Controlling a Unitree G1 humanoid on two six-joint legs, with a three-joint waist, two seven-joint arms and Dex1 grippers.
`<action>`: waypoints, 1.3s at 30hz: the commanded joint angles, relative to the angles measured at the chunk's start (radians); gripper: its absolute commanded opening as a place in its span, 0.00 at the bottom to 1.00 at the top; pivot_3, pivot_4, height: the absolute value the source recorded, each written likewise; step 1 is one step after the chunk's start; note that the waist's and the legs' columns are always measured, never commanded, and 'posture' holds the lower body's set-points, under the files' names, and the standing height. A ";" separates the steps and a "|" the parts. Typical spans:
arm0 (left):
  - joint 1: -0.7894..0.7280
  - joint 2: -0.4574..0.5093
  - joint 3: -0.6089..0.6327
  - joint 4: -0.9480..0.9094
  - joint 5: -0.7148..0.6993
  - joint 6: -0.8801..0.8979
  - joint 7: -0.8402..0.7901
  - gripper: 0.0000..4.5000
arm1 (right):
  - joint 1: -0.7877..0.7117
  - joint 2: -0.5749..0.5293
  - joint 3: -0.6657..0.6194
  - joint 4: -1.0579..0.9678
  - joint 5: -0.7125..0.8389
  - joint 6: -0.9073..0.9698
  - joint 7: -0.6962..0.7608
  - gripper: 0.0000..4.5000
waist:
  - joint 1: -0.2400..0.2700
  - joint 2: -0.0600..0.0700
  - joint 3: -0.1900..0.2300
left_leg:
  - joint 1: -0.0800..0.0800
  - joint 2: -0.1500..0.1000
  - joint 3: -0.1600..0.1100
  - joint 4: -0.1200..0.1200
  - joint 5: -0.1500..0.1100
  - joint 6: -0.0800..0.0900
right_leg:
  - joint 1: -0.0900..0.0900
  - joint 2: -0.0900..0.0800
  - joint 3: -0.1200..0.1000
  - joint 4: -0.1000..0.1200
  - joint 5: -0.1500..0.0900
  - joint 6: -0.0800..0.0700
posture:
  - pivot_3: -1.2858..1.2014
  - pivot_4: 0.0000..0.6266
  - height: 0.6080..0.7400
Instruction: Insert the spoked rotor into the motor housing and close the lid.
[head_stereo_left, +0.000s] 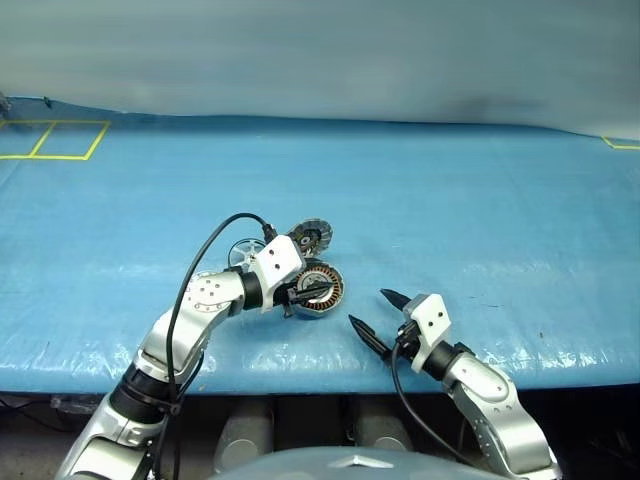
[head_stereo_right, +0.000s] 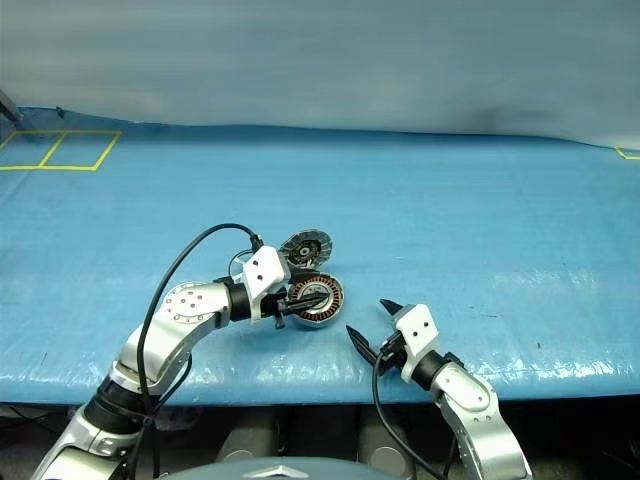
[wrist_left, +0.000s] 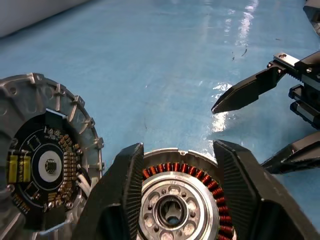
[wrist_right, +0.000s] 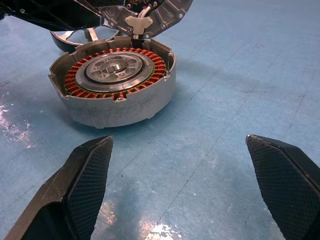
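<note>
Resting on the blue table cover (head_stereo_left: 480, 220), the motor housing (wrist_right: 114, 85) is seen with its copper windings exposed, directly beneath the left gripper (wrist_left: 175, 195), whose fingers are spread over the housing's rim; nothing is seen held in them. The lid (head_stereo_left: 310, 237) is tilted up at the housing's far edge, just beyond that gripper. The spoked rotor (head_stereo_left: 243, 252) lies behind the left wrist. The right gripper (head_stereo_left: 377, 317) is held wide open and empty, near the housing.
</note>
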 joint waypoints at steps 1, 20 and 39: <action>0.016 0.020 0.040 -0.073 -0.035 0.006 -0.011 0.15 | -0.010 0.003 -0.001 -0.015 0.006 -0.001 0.000 1.00 | 0.001 0.000 0.000 | 0.000 0.000 0.000 0.000 0.000 0.000 | 0.000 0.000 0.000 0.000 0.000 0.000 | 0.52 0.24 1.00; -0.025 -0.005 -0.050 0.041 0.057 0.005 0.038 0.01 | -0.008 0.002 0.004 -0.016 -0.004 0.006 -0.014 1.00 | 0.001 0.000 0.000 | 0.000 0.000 0.000 0.000 0.000 0.000 | 0.000 0.000 0.000 0.000 0.000 0.000 | 0.52 0.24 1.00; -0.038 -0.024 -0.070 0.080 0.087 0.016 0.048 0.01 | -0.004 -0.001 0.007 -0.018 -0.003 0.003 -0.016 1.00 | 0.001 0.000 0.000 | 0.000 0.000 0.000 0.000 0.000 0.000 | 0.000 0.000 0.000 0.000 0.000 0.000 | 0.52 0.24 1.00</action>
